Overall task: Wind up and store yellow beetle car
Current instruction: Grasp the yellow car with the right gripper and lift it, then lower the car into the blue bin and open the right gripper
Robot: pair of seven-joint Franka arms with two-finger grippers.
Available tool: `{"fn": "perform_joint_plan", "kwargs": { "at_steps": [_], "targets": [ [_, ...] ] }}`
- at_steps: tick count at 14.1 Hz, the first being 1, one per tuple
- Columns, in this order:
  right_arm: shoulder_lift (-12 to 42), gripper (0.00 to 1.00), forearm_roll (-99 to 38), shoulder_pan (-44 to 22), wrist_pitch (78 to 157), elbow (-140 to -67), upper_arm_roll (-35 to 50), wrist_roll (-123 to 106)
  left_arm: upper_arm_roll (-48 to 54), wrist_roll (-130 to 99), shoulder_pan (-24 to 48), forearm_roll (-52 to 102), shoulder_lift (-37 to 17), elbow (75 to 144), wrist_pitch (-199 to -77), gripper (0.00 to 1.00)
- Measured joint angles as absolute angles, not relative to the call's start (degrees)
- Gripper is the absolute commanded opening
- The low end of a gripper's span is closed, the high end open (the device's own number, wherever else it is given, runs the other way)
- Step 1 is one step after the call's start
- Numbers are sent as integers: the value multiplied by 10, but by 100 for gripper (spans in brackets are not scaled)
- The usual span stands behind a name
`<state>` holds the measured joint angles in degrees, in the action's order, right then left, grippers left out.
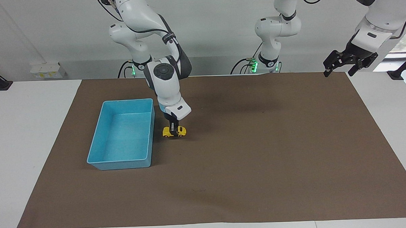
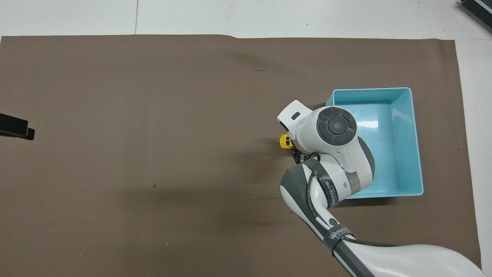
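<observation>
Here your right tool [image 1: 173,129] is clamped down on the tiny bright-yellow beetle toy car [image 1: 174,132], which hangs just above the brown mat [image 1: 258,152] just beside the pale-blue plastic bin [image 1: 122,137]. Your left tool [image 1: 347,62] waits released, raised over the mat's corner.

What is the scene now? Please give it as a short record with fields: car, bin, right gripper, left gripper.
car: yellow beetle car is held just above the brown mat, beside the blue bin
bin: blue bin, nothing seen inside
right gripper: right gripper shut on the yellow beetle car from above
left gripper: left gripper open, waiting in the air at its own end of the table
</observation>
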<state>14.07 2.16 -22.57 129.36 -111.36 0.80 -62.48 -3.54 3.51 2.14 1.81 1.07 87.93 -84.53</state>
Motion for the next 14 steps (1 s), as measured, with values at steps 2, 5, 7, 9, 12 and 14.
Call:
{"fn": "perform_joint_plan", "kwargs": {
  "at_steps": [2,5,7,9,12,14],
  "targets": [
    [139,0,22,-229,1256,-1084,8,-618,-35,35,21,18,11,879,-845,100],
    [129,0,22,-228,1178,-1041,5,-616,-35,35,21,18,11,879,-845,100],
    [110,0,24,-225,1137,-1032,-1,-616,-35,35,21,18,11,879,-845,100],
    [93,0,27,-212,1113,-1032,-3,-623,-35,35,21,18,11,879,-845,100],
    [89,0,30,-168,1100,-1037,-4,-690,-35,35,21,18,11,879,-845,100],
    [89,0,30,-130,1097,-1043,-5,-745,-35,35,21,18,11,879,-845,100]
  ]
}}
